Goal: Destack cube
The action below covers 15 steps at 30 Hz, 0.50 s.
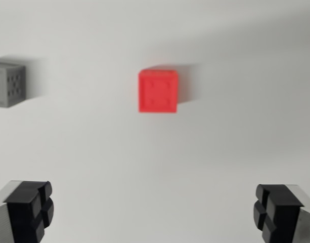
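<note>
Bright, even light; soft motion blur

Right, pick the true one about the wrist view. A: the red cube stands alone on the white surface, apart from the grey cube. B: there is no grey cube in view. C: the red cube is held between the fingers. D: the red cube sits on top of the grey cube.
A: the red cube rests alone on the white surface, with bare surface between it and the grey cube at the view's left edge.
</note>
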### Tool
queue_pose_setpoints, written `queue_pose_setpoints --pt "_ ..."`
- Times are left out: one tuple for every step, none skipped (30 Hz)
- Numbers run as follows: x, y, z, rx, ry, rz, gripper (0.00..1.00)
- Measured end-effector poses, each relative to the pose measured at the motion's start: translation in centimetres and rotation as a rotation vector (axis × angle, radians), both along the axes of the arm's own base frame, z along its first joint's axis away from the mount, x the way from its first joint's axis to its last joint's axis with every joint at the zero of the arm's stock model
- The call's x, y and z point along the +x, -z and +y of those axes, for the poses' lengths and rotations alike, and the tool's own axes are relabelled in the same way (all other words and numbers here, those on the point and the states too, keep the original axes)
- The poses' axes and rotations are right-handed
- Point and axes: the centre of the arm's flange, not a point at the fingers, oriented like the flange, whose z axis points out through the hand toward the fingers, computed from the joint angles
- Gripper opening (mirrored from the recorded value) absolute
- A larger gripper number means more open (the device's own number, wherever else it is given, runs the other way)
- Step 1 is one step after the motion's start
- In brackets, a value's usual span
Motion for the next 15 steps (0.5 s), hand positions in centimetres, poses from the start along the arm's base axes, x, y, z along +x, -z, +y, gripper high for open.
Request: queue_pose_setpoints --pt "0.0 -0.17 0.0 0.0 0.0 0.0 1.0" --pt "0.0 -0.33 -0.01 0.0 0.0 0.0 1.0" --pt "0.01 -0.4 -0.01 0.0 0.0 0.0 1.0" --pt "0.02 -0.52 -0.02 0.0 0.0 -0.001 1.0" --pt "0.03 -0.63 -0.02 0.0 0.0 -0.001 1.0" --pt "0.03 -0.7 -0.03 0.0 0.0 -0.001 1.0" --pt "0.03 -0.75 -0.03 0.0 0.0 0.0 1.0" --pt "0.03 -0.78 -0.03 0.0 0.0 0.0 1.0" --pt "0.03 -0.8 -0.03 0.0 0.0 0.0 1.0" --pt "0.03 -0.8 -0.03 0.0 0.0 0.0 1.0" --pt "0.04 -0.76 -0.03 0.0 0.0 0.001 1.0" --pt "0.04 -0.75 -0.03 0.001 0.0 0.001 1.0" --pt "0.04 -0.73 -0.03 0.001 0.0 0.002 1.0" --pt "0.04 -0.72 -0.03 0.001 0.0 0.002 1.0" --pt "0.05 -0.7 -0.03 0.001 0.0 0.002 1.0"
